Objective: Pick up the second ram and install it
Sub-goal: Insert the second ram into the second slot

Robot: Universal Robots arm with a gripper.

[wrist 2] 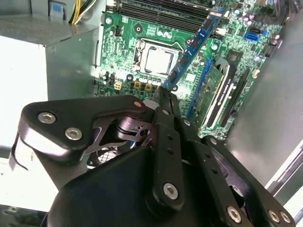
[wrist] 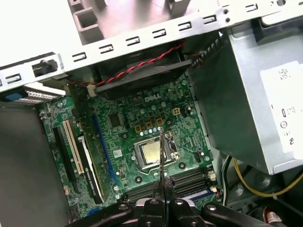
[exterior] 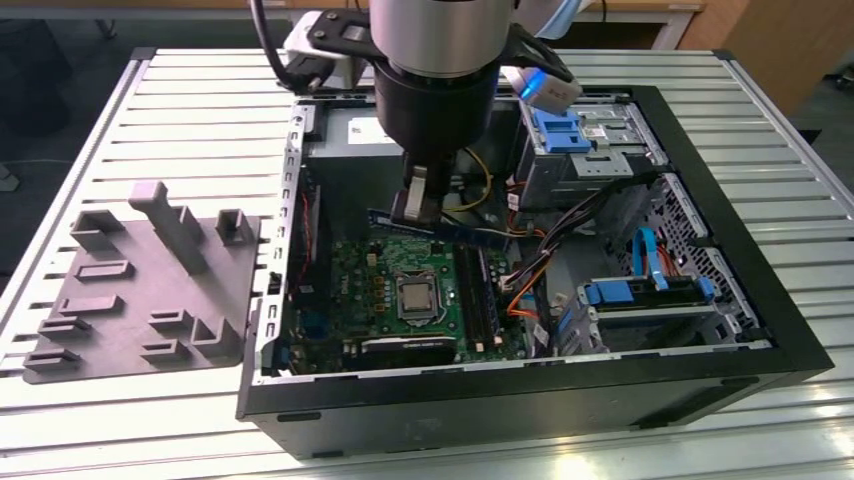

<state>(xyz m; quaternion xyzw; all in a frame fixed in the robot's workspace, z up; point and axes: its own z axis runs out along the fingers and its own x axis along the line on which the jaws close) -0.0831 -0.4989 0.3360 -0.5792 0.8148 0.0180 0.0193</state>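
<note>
A: What's the arm (exterior: 441,40) like?
B: Silver sleeve at the top centre of the exterior view, black cylinder under it, black cable (exterior: 267,50) looping beside.
A: And the gripper (wrist 2: 164,92)?
B: Matte black linked bars in the second wrist view, silver screws (wrist 2: 171,190) at the joints, narrowing to a slim tip.

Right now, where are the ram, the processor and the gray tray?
ram (wrist 2: 193,48): second wrist view, middle of board.
processor (wrist: 149,152): first wrist view, metal lid.
gray tray (exterior: 130,300): exterior view, flat base.
</note>
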